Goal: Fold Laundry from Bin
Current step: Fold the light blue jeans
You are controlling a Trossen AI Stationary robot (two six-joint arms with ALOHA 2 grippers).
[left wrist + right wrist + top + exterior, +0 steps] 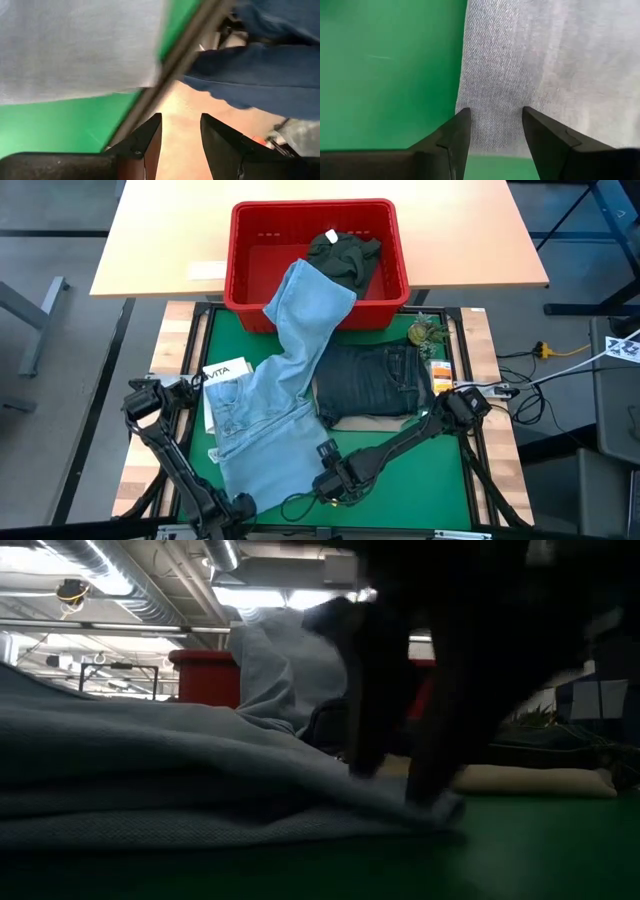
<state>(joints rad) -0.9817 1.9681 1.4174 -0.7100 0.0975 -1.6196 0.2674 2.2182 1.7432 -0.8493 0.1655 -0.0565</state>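
Light blue jeans (265, 410) hang over the red bin's (240, 260) near rim and lie spread on the green mat; they also show in the low view (150, 770). A dark olive-green piece (345, 255) lies in the bin. Dark navy jeans (375, 380) lie folded on beige trousers (370, 421). My right gripper (325, 480) is open at the light jeans' near right edge (485, 135), fingers pointing down. My left gripper (238, 508) is open and empty at the table's near edge, by the jeans' near end. My right gripper (495, 117) stands open over the light blue jeans' near right edge (440, 808), coming from above. Its fingertips (430, 795) are down at the cloth, which lies flat on the mat. I cannot tell whether they touch it.
A white printed sheet (225, 375) lies under the jeans' left side. A small green plant-like object (425, 332) and a coloured card (440, 370) sit at the mat's right. A dark cable (300, 502) loops near the front edge. Bare green mat (420, 470) lies at the near right.
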